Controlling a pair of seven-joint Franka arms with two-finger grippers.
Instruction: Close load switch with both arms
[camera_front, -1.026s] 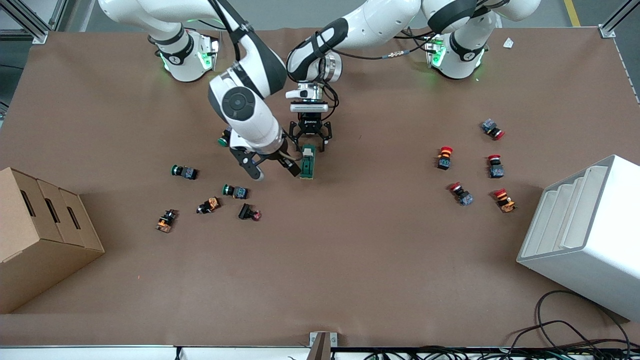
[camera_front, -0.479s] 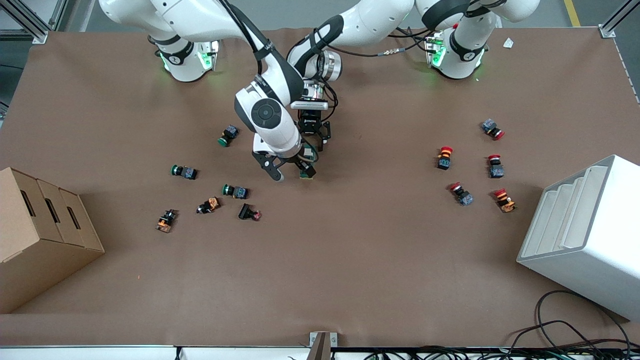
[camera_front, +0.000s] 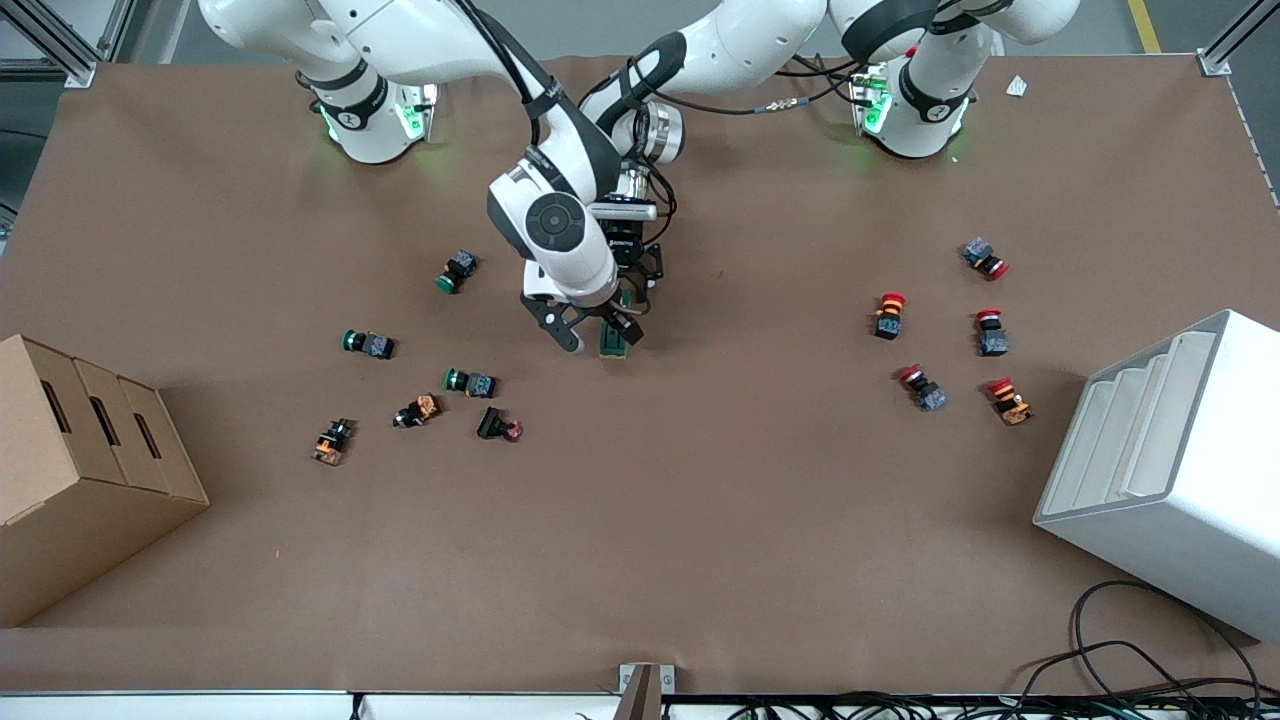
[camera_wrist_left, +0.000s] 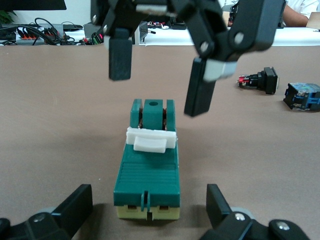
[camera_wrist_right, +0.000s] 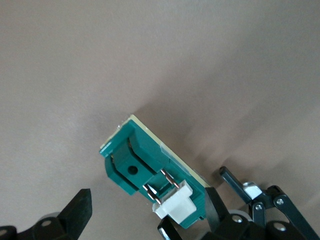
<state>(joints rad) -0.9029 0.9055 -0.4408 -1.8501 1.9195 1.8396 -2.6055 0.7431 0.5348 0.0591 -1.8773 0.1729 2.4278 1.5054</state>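
The dark-green load switch lies on the brown table mid-way between the arms, with its white lever set across its top. My left gripper is open, low at the switch's end nearer the bases; in the left wrist view its fingers flank the cream-bottomed end. My right gripper is open over the switch's other end, its fingers hanging just above it. The right wrist view shows the switch and lever between that gripper's fingers.
Green-capped push buttons and orange-bodied ones lie toward the right arm's end. Red-capped buttons lie toward the left arm's end. A cardboard box and a white rack stand at the table's ends.
The right arm has swung toward the left arm's end, bringing its open gripper from beside the switch to over it. The left gripper has stayed at the switch.
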